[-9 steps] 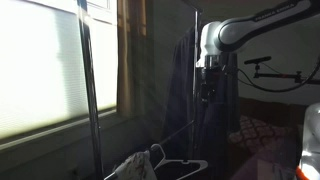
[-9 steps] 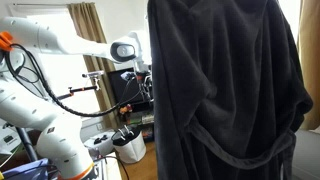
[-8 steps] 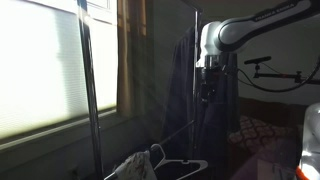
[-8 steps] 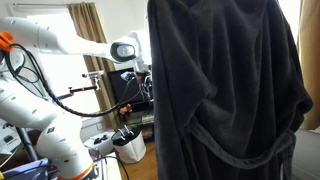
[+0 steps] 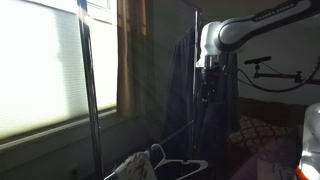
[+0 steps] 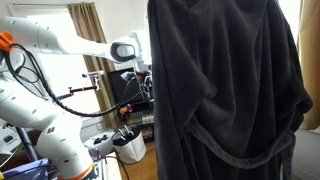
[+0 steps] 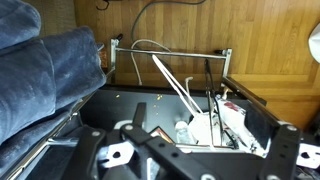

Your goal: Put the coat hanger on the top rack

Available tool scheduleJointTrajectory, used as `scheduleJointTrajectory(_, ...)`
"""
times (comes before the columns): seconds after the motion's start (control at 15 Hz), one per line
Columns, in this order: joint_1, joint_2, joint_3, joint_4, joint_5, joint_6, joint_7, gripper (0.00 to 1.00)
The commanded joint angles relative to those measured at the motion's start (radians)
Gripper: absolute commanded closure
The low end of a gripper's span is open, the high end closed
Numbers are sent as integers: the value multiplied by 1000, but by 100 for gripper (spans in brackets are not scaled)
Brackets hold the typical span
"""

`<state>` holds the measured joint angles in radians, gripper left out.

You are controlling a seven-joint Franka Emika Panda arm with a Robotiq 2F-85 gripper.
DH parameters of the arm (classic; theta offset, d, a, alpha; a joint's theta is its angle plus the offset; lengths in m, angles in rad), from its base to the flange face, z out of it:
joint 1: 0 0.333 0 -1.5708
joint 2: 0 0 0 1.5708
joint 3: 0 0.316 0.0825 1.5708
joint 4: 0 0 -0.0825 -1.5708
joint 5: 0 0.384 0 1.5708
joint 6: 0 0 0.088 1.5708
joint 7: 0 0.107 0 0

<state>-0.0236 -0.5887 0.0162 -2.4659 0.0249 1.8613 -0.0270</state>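
Observation:
My gripper [image 5: 207, 92] hangs from the white arm high beside the clothes rack's upright pole [image 5: 196, 50]; it also shows at the arm's end in an exterior view [image 6: 137, 70]. In the wrist view the gripper [image 7: 195, 162] looks down over the rack's black base [image 7: 120, 105]. A dark bar [image 7: 200, 152] crosses between the finger parts; it is part of the gripper itself, not the coat hanger. The dark hanger shows nowhere. The top rack shows only in part. The jaws are open.
A big dark robe [image 6: 225, 95] [image 5: 183, 90] hangs on the rack, close to the gripper and left in the wrist view [image 7: 40, 80]. White hangers with pale cloth [image 5: 160, 165] lie low. A second pole [image 5: 88, 100] stands by the bright window [image 5: 40, 70].

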Motion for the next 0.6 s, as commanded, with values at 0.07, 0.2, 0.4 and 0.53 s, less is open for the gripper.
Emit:
scheduleJointTrajectory(0.07,10,1,-9,2,-5,-2,4,0)
scheduleJointTrajectory(0.2,27,33,-3,0,-2,6,-22,0)
scheduleJointTrajectory(0.4,62,72,12,-26,6,53,-58,0)
scheduleJointTrajectory(0.53,75,119,26,-46,-10,116,-60,0)
